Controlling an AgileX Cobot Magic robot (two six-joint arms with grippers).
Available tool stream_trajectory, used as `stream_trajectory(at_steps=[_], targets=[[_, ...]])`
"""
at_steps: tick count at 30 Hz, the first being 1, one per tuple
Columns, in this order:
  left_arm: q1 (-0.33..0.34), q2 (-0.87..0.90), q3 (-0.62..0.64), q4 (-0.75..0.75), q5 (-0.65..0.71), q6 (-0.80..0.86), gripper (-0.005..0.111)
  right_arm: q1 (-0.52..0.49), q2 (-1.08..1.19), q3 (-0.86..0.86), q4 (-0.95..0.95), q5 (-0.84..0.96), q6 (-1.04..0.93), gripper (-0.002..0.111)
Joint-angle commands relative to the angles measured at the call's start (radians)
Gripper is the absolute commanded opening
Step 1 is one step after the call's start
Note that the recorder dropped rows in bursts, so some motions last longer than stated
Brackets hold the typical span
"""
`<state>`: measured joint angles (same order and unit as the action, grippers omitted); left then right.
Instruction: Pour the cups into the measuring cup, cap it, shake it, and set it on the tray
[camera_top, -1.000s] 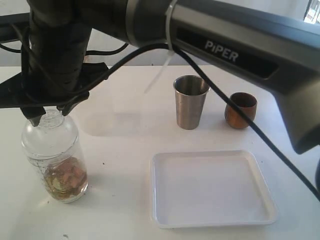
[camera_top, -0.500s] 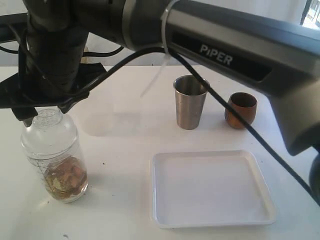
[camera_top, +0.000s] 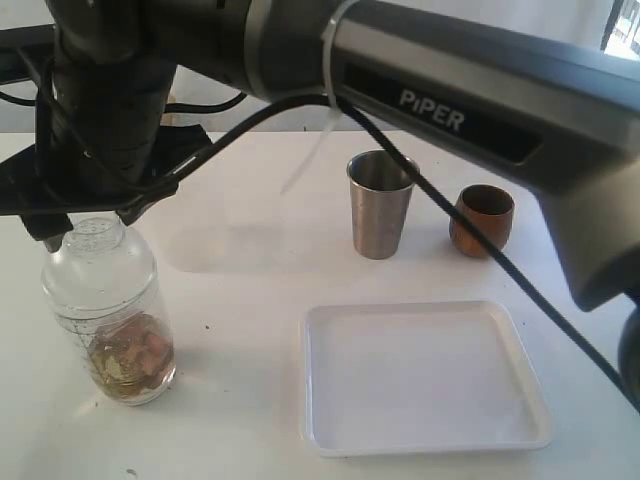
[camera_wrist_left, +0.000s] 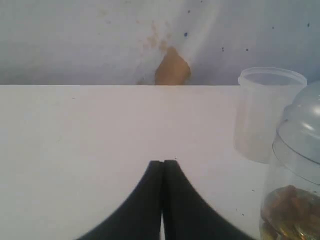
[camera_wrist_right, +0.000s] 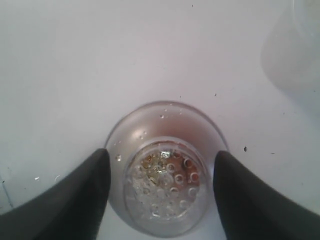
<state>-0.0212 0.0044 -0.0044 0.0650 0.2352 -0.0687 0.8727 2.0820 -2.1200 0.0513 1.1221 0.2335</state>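
Count them off: one measuring cup (camera_top: 100, 320), two cups, one tray (camera_top: 425, 375), one domed lid (camera_wrist_right: 165, 175) and one extra clear tub (camera_wrist_left: 267, 115).

The measuring cup stands upright on the tabletop (camera_top: 250, 270), long axis vertical, capped by that lid. The lid's perforated neck points straight up into the gap of the right gripper (camera_wrist_right: 161, 152). Those jaws stand apart, one finger either side of the neck, with a sliver of space showing on both sides, so nothing is gripped. From the exterior view, the right gripper (camera_top: 92, 228) hangs directly above the cup's top, its arm reaching across the whole scene. Brownish-gold pieces sit heaped at the cup's bottom, well below the jaws.

Over to the left gripper (camera_wrist_left: 162, 162): jaws pressed flat together, holding nothing, white tabletop beyond the tips. The measuring cup (camera_wrist_left: 295, 170) stands ahead of those tips and off to one side, near but not touching. The clear tub sits farther out on that same side, upright, mouth up, just behind the measuring cup.

Now the two cups. The steel tumbler (camera_top: 380, 205) and the wooden cup (camera_top: 482, 220) are both upright, mouths up, near each other but not touching. They stand well apart from the right jaws, back along that arm's reach. The single tray lies flat on the tabletop in front of the two cups, also well apart from the right jaws.
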Motion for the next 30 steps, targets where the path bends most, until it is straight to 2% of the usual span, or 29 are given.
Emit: stream_trajectory(at_steps=[1,12,13,14,17,18,30], targets=[[-0.001,-0.004,0.004,0.001,-0.002,-0.002,0.0,0.003,-0.011,-0.001,-0.014,-0.01,-0.012,0.057],[-0.001,-0.004,0.004,0.001,-0.002,-0.002,0.0,0.003,-0.092,-0.001,-0.083,-0.022,-0.012,0.057],[-0.001,-0.004,0.004,0.001,-0.002,-0.002,0.0,0.003,-0.106,-0.001,-0.083,-0.025,-0.012,0.054],[-0.001,-0.004,0.004,0.001,-0.002,-0.002,0.0,0.003,-0.112,-0.001,-0.083,-0.025,-0.012,0.05],[-0.001,-0.004,0.004,0.001,-0.002,-0.002,0.0,0.003,-0.114,-0.001,-0.073,-0.025,-0.048,0.004],[-0.001,-0.004,0.004,0.001,-0.002,-0.002,0.0,0.003,-0.111,-0.001,-0.067,-0.029,-0.062,0.0],[-0.001,-0.004,0.004,0.001,-0.002,-0.002,0.0,0.003,-0.057,-0.001,-0.04,-0.027,-0.077,0.0]])
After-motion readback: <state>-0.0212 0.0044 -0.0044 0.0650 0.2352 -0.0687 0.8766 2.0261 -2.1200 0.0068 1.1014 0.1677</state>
